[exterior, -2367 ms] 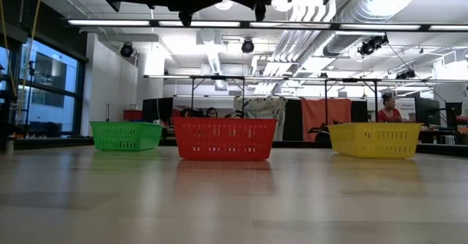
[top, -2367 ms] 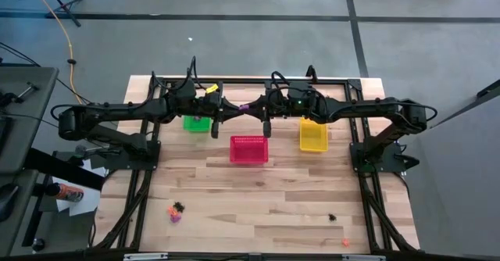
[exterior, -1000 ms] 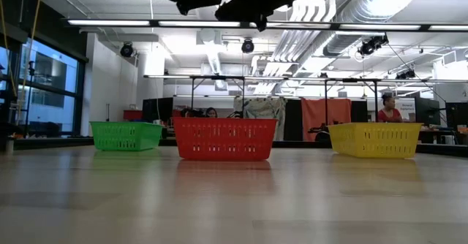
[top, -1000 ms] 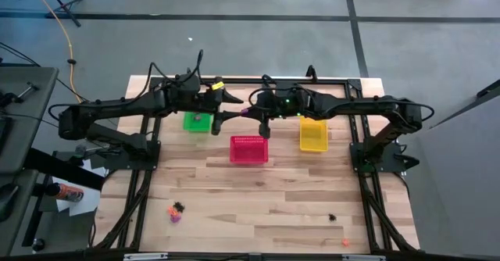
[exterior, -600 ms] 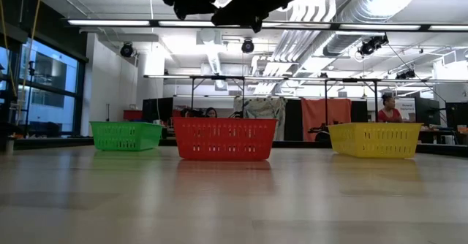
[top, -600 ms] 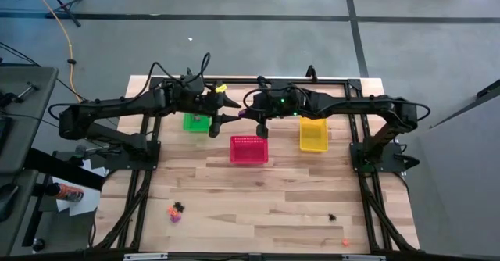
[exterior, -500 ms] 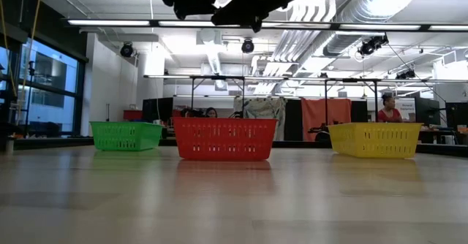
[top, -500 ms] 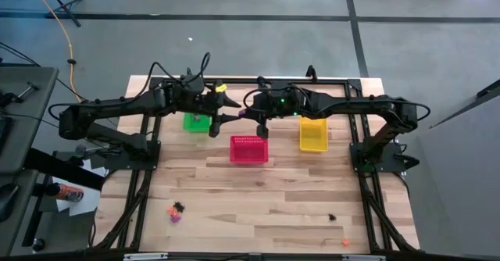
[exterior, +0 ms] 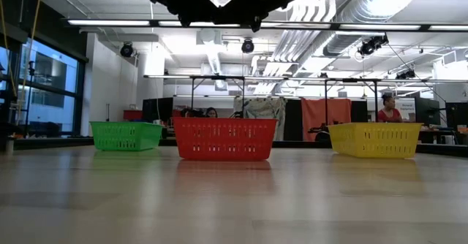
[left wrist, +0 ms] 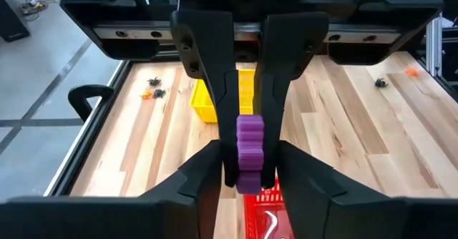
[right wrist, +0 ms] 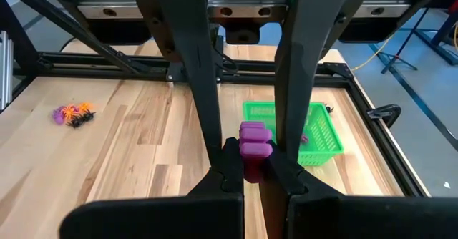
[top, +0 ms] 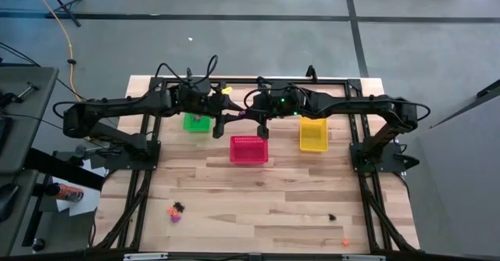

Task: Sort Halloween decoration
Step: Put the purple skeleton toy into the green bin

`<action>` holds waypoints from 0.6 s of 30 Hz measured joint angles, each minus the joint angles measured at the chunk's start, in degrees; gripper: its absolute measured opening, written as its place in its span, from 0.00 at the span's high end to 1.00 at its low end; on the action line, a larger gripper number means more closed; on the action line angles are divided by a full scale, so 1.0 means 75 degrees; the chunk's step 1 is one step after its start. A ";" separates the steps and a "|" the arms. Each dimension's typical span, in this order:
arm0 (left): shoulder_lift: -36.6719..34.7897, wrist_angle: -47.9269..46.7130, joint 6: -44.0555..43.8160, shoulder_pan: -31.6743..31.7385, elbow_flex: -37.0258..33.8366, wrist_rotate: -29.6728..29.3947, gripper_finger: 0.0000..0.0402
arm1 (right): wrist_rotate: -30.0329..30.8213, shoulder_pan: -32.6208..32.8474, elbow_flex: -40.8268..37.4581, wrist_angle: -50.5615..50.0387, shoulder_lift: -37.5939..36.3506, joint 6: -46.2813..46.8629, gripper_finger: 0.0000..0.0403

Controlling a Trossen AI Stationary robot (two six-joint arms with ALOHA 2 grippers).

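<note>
High over the table, between the green basket (top: 197, 123) and the red basket (top: 248, 149), my two grippers meet tip to tip. My right gripper (right wrist: 252, 169) is shut on a small purple Halloween decoration (right wrist: 255, 140). My left gripper (left wrist: 250, 185) faces it from the table's left, open, its fingers on either side of the trinket's other end (left wrist: 250, 182). More trinkets lie on the table: a small cluster (top: 176, 210) near left, a black one (top: 332, 216) and an orange one (top: 345, 243) near right. My right gripper pinches the purple trinket's near end (right wrist: 255, 160) between its two fingers, reaching nearly level from the table's right. The trinket sticks out past the fingertips, lifted clear of everything. My left gripper flanks the trinket's free end (left wrist: 250, 178); whether its fingers touch it, I cannot tell.
The yellow basket (top: 312, 134) stands to the right of the red one, all three in a row at the table's far side. A purple trinket (right wrist: 304, 137) lies in the green basket. A dark metal frame (top: 148, 175) runs along the table's edges.
My left gripper has sunk slightly and tipped a little downward. Its fingers have drawn closer together around the purple trinket's free end. My right gripper has kept the trinket in place.
</note>
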 joint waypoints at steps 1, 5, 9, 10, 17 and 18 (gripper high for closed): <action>-0.0001 0.0000 0.0000 0.0000 0.0000 -0.0002 0.72 | -0.0001 0.0000 0.0000 -0.0011 0.0000 -0.0003 1.00; -0.0109 -0.0004 0.0003 0.0000 -0.0003 -0.0015 0.76 | -0.0005 0.0001 0.0000 0.0010 -0.0010 0.0003 1.00; -0.0175 0.0006 0.0055 -0.0012 -0.0012 -0.0214 0.77 | 0.0022 -0.0003 0.0000 0.0025 -0.0015 0.0000 1.00; -0.0175 0.0012 0.0090 -0.0026 -0.0012 -0.0318 0.77 | 0.0023 -0.0006 0.0003 0.0025 -0.0015 0.0000 1.00; -0.0178 0.0092 0.0498 -0.0089 -0.0012 -0.0808 0.77 | 0.0335 -0.0033 0.0003 -0.0013 -0.0015 0.0003 1.00; -0.0178 0.0115 0.0550 -0.0093 -0.0012 -0.0879 0.77 | 0.0323 -0.0053 0.0003 -0.0029 -0.0015 0.0003 1.00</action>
